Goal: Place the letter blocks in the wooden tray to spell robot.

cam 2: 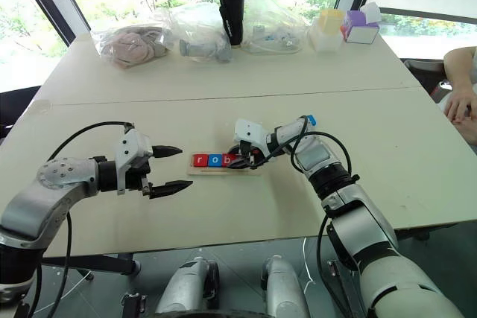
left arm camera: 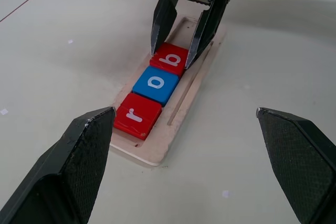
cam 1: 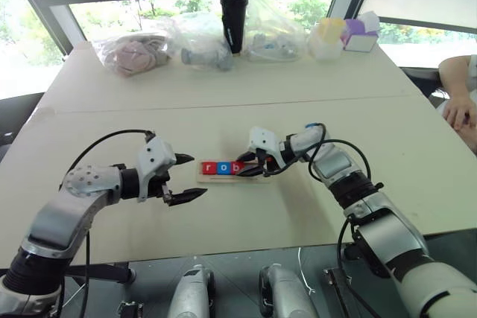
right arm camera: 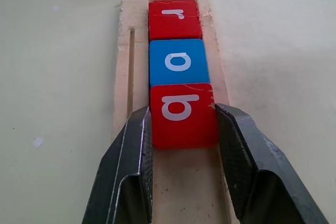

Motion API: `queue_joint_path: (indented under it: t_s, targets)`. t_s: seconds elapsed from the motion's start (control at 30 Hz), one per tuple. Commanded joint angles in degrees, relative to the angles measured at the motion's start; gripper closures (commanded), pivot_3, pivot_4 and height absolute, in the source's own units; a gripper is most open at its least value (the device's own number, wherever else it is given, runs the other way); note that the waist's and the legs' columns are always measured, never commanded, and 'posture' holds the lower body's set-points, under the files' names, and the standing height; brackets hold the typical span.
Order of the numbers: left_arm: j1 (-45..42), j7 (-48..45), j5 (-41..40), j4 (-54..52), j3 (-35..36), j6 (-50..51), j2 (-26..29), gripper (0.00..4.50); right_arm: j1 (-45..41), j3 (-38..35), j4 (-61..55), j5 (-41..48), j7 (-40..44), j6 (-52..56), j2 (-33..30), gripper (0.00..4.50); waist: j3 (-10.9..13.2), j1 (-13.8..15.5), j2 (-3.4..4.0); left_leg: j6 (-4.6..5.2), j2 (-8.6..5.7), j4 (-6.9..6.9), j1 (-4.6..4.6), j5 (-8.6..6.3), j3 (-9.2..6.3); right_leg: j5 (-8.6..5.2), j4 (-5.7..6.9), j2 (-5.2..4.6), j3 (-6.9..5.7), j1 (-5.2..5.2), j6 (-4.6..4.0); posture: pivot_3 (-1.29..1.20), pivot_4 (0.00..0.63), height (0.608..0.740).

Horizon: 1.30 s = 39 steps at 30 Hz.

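Tray: the wooden tray (left arm camera: 157, 148) lies flat on the table (cam 1: 335, 94), between the two arms.
Blocks in tray: red r block (right arm camera: 173, 18), blue o block (right arm camera: 177, 61), red b block (right arm camera: 182, 113) — side by side, touching, from one end.
Remaining: second o and t, judged still to place; their whereabouts cannot be told.
Right gripper (right arm camera: 182, 129): jaws flank the b block's side edges, seemingly just parted from it; whether they grip cannot be told.
Left gripper (cam 1: 188, 178): spread wide, empty, hovering near the tray's r end.
Handling: tiles look light, rigid, smooth-faced — likely slippery; best pinched across opposite side edges, lowered flat into the groove.
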Motion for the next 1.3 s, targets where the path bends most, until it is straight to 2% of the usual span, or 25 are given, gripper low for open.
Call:
queue_joint_path:
  t_s: [0.03, 0.3, 0.4, 0.5, 0.6, 0.77, 0.87, 0.97, 1.17, 1.3]
  targets:
    - [0.1, 0.3, 0.6, -0.6, 0.4, -1.3, 0.1, 0.0, -1.0, -2.2, -2.8, 1.3, 0.9, -0.4, -0.6, 0.96, 0.0, 0.0, 0.0, 0.0, 0.0, 0.0, 0.0, 0.0, 0.0, 0.0, 0.0, 0.0, 0.0, 0.0, 0.0, 0.0, 0.15, 0.74]
    - [0.0, -0.1, 1.2, 0.7, 0.5, -1.9, -0.1, 0.0, -2.3, -6.7, -10.9, 4.2, -0.3, 2.4, -2.0, 0.96, 0.0, 0.0, 0.01, 0.0, 0.0, 0.0, 0.0, 0.0, -0.01, 0.01, 0.01, 0.0, 0.0, 0.0, 0.01, 0.0, 0.15, 0.74]
    - [-0.4, -0.2, 1.2, 1.0, 0.4, -1.9, -0.2, 0.0, -3.9, -11.1, -13.5, 6.8, -3.5, 5.0, -2.0, 0.96, 0.0, 0.0, 0.02, 0.0, 0.01, 0.0, 0.0, 0.0, 0.0, 0.01, 0.01, 0.0, 0.0, -0.01, 0.0, 0.0, 0.15, 0.74]
    - [-0.9, 0.3, -0.7, 0.4, 1.6, -0.7, -1.0, 0.0, -4.4, -18.1, -16.8, 10.2, -9.7, 10.3, -3.2, 0.96, 0.0, 0.2, 0.01, 0.0, 0.01, 0.0, 0.0, 0.0, 0.0, 0.01, 0.0, -0.01, 0.0, -0.01, 0.01, 0.0, 0.15, 0.74]
    - [-1.8, 1.4, -4.5, -1.4, 4.1, 2.2, -2.1, 0.0, -1.9, -23.3, -20.8, 10.0, -17.7, 17.7, -6.1, 0.96, 0.0, 0.4, 0.0, -0.01, 0.0, 0.0, -0.01, 0.0, 0.0, 0.0, -0.02, -0.05, 0.0, 0.02, 0.0, 0.0, 0.15, 0.74]
    - [-1.5, 2.3, -7.1, -2.6, 6.0, 4.7, -2.1, 0.0, 5.2, -31.9, -33.1, 14.8, -30.3, 38.2, -5.2, 0.96, 0.0, 0.1, 0.0, -0.01, -0.01, -0.02, -0.03, 0.0, 0.0, -0.01, -0.04, -0.07, 0.0, 0.02, -0.02, 0.0, 0.15, 0.74]
    - [-1.2, 2.2, -6.9, -2.6, 5.4, 4.7, -1.8, 0.0, 14.3, -32.5, -43.3, 16.3, -34.9, 46.0, -3.2, 0.96, 0.0, -0.1, 0.01, -0.01, 0.03, -0.09, 0.01, 0.0, -0.01, 0.02, 0.02, -0.01, 0.0, -0.03, 0.02, 0.0, 0.15, 0.74]
    - [-1.9, 2.0, -6.7, -2.1, 4.5, 4.7, -1.8, 0.0, 21.2, -30.2, -46.1, 12.9, -41.0, 46.3, -1.6, 0.96, 0.0, 0.0, 0.03, 0.0, 0.04, -0.14, 0.05, 0.0, -0.04, 0.01, 0.04, 0.04, -0.01, -0.03, 0.01, 0.0, 0.15, 0.74]
    - [-3.0, 1.0, -5.3, -0.5, 3.0, 3.6, -1.5, 0.0, 24.4, -27.4, -44.3, 9.6, -49.2, 45.6, 1.3, 0.96, 0.0, 0.0, 0.04, 0.0, 0.0, -0.01, 0.07, 0.0, 0.01, -0.08, 0.0, -0.03, 0.06, 0.01, -0.23, 0.0, 0.15, 0.74]
    - [-3.1, 0.9, -4.6, -0.1, 2.4, 3.0, -1.8, 0.0, 24.9, -26.8, -42.0, 9.3, -51.1, 44.3, 2.4, 0.96, 0.0, 0.0, 0.04, 0.0, 0.0, -0.05, 0.06, 0.0, 0.01, -0.09, 0.0, -0.01, 0.05, 0.0, -0.23, 0.0, 0.15, 0.74]
